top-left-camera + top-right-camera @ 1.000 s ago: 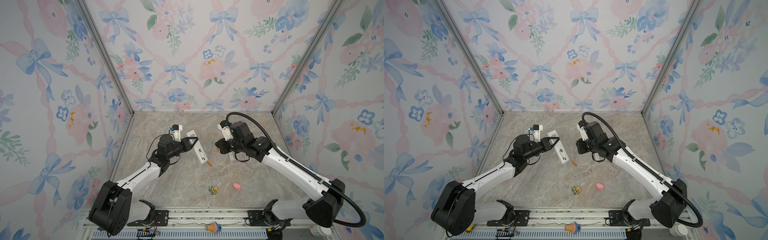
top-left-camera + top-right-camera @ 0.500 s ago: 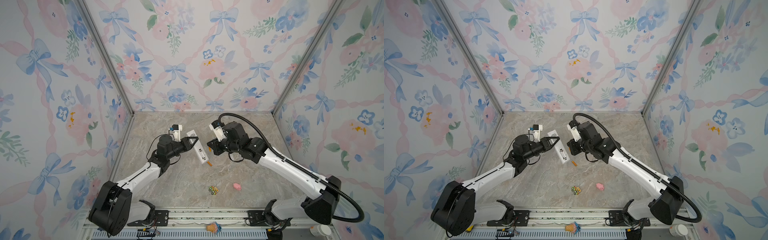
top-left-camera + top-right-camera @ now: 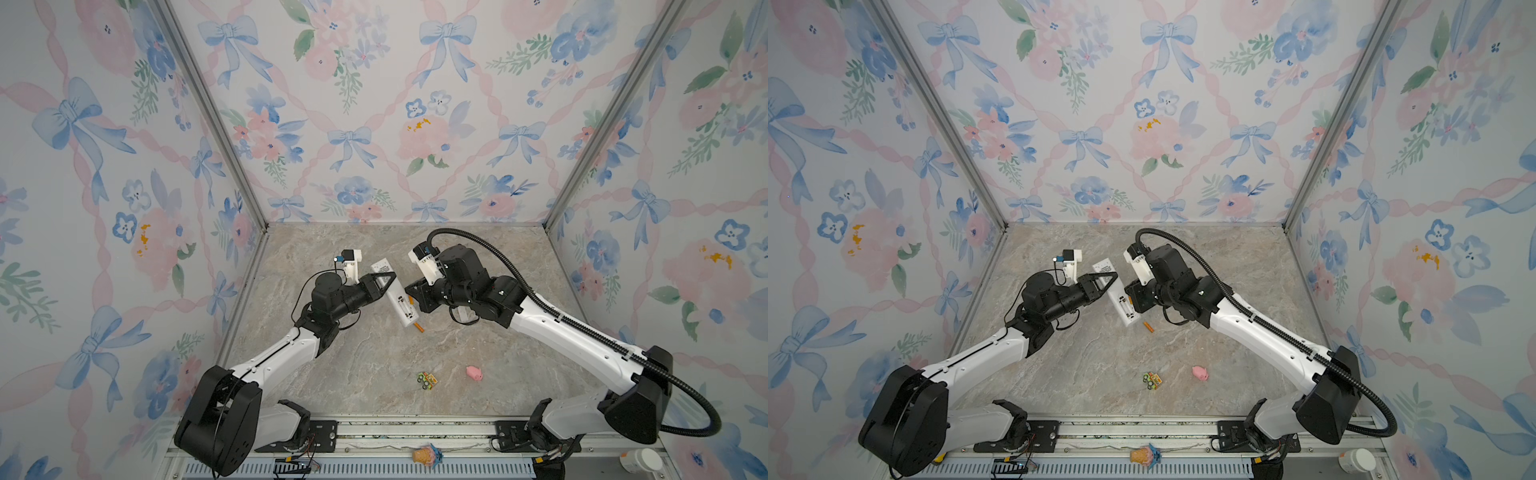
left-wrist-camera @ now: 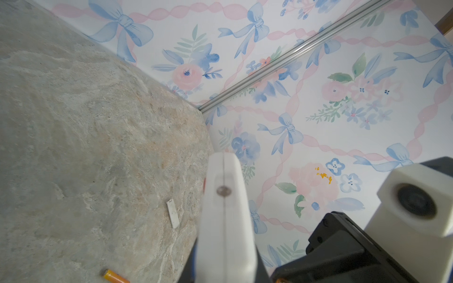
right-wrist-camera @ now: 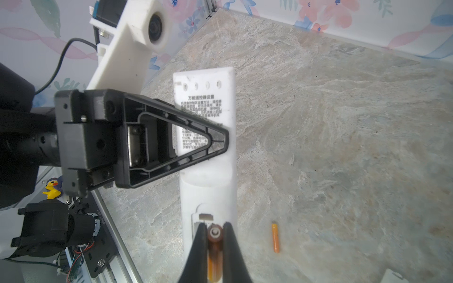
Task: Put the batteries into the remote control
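Note:
My left gripper [image 3: 384,280] [image 3: 1106,280] is shut on the remote control [image 3: 397,293] [image 3: 1119,295] and holds it tilted above the table, its plain back with printed text facing the right wrist camera [image 5: 208,147]. The remote's end shows in the lower middle of the left wrist view [image 4: 225,220]. The open battery compartment [image 5: 204,218] is at the remote's lower end. My right gripper [image 5: 215,235] [image 3: 409,291] is shut on an orange battery [image 5: 215,242], whose gold tip sits right at that compartment. A second battery [image 3: 417,327] [image 3: 1148,327] [image 5: 275,237] [image 4: 114,276] lies on the table beside the remote.
A small white cover piece [image 4: 172,213] lies on the marble table to the right of the remote. A pink pig toy [image 3: 473,372] and a small toy car [image 3: 427,380] sit nearer the front. A yellow duck [image 5: 52,188] rests by the front rail. Floral walls enclose three sides.
My right gripper has moved left with its battery, from well clear of the remote up to its open compartment. The left arm and remote have stayed put.

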`<act>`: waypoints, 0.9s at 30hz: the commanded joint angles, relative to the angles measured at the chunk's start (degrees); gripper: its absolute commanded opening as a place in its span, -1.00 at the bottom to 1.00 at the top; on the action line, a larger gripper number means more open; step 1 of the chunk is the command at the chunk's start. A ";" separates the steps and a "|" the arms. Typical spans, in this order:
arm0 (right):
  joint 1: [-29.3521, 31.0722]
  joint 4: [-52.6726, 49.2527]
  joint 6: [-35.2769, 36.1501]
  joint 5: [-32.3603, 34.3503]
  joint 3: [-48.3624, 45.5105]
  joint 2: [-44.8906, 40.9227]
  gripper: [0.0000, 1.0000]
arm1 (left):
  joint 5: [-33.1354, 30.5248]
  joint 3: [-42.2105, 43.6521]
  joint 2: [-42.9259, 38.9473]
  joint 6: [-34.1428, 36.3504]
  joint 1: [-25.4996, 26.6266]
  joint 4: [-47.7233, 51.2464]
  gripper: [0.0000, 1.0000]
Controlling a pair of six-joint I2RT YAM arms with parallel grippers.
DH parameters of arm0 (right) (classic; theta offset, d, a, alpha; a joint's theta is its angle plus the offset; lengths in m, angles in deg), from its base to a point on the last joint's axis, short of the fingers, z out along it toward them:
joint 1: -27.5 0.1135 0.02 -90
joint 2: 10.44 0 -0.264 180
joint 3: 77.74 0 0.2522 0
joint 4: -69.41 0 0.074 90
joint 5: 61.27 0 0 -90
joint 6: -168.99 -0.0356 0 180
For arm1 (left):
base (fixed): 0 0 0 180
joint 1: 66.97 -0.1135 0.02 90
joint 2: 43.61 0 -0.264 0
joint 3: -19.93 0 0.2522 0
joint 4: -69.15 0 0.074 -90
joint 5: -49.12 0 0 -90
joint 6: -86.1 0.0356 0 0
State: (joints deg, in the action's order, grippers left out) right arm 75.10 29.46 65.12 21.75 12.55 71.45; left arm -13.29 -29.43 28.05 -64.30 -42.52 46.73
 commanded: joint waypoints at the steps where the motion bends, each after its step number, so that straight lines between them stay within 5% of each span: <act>1: 0.83 0.96 0.95 -0.61 2.44 0.81 -1.00 | -0.50 1.18 -1.66 -1.46 -0.28 -3.42 -1.00; 27: 3.82 -1.03 3.19 0.92 3.89 2.40 -1.00 | -2.00 3.76 -3.81 -4.58 -0.36 -7.59 -1.00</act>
State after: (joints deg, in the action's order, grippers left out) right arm 78.11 29.54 67.24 21.88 14.06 73.37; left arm -14.90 -26.37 25.42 -67.58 -42.52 42.86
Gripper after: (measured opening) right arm 0.096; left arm 0.173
